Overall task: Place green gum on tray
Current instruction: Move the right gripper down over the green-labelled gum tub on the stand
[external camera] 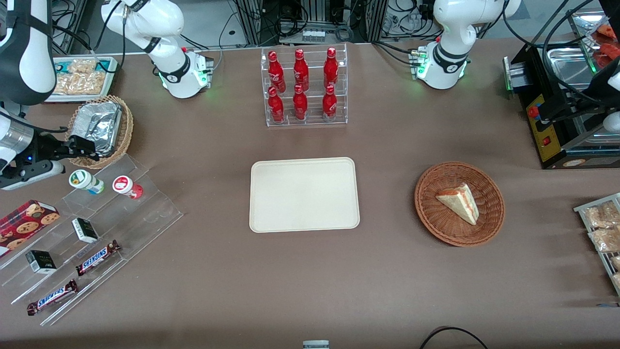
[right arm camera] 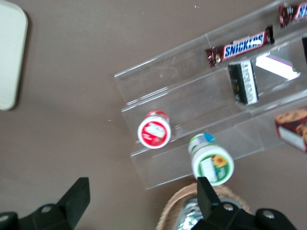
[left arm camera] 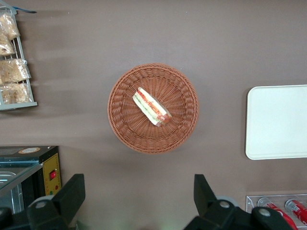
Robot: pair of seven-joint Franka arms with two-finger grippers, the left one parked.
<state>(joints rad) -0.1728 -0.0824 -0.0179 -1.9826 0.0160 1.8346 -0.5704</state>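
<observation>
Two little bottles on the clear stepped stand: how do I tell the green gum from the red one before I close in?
The green gum has a white lid with a green-yellow mark and a green label; the red gum has a red-marked lid and a red label. The green gum sits toward the working arm's end, closer to the open tool; the red gum stands nearer the tray. Both are small white cylinders on neighbouring steps of the stand.

Even, bright overhead light with soft shadows throughout; the right wrist view is slightly motion-blurred.
</observation>
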